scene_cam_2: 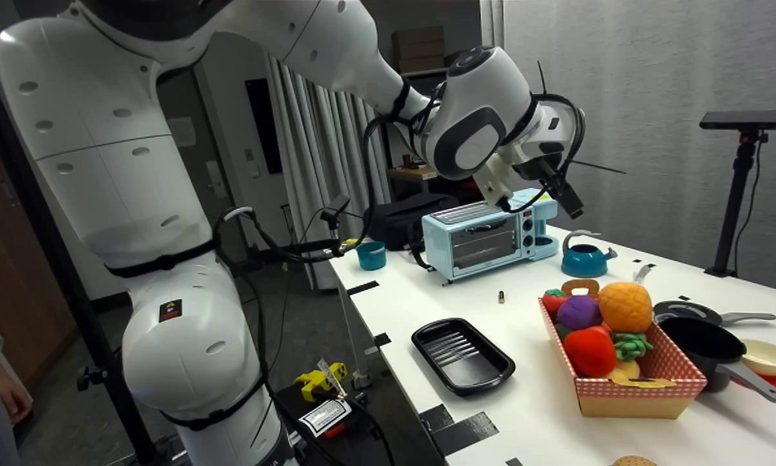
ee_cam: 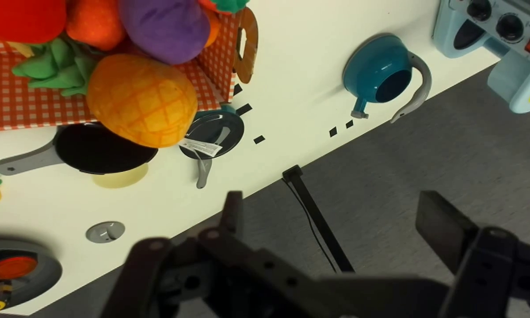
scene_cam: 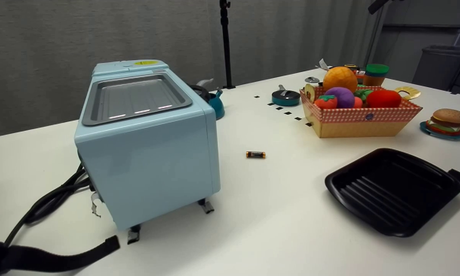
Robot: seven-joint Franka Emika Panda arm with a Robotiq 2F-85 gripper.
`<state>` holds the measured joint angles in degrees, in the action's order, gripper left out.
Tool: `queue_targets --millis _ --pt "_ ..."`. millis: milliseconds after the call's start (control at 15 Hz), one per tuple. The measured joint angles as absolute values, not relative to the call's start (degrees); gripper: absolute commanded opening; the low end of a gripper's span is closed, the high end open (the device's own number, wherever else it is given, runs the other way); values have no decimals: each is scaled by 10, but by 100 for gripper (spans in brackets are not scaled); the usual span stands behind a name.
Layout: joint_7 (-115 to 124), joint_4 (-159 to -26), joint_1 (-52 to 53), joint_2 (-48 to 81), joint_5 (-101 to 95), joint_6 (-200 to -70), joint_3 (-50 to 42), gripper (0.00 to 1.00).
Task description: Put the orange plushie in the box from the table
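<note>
The orange plushie [scene_cam: 325, 104], which I take to be the small orange-red ball with a green patch, lies inside the box [scene_cam: 360, 130], at the right of the frame in an exterior view, near a corner and beside the purple plush [scene_cam: 342, 97]; I am not completely sure of it, because in the wrist view a second orange-red ball [ee_cam: 96, 23] shows at the upper left, with no green that I can see. My gripper [ee_cam: 332, 216] is spread wide and nothing is held in it. From this I judge that the putting-in is done, so the good step for me is to leave the pile in peace: go away slowly, pass well above the large orange-yellow fruit [ee_cam: 143, 99], which rises over the rim, and grasp only if the orange plushie turns out to lie on the worktop [scene_cam: 268, 214]. About writing I can report little: the white tag [ee_cam: 201, 146] at the edge of that fruit carries print too small to read, and the yellow sticker [scene_cam: 145, 62] on the light-blue appliance [scene_cam: 149, 172], the battery [scene_cam: 256, 154] near the middle of the frame and the round blue emblem [scene_cam: 369, 116] on the box give me no readable brand either
</note>
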<state>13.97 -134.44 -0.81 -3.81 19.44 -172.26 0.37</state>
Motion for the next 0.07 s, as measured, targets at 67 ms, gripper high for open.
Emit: queue_targets --millis 67 --pt "140 -1345 -8 -38 194 -1723 4 100"
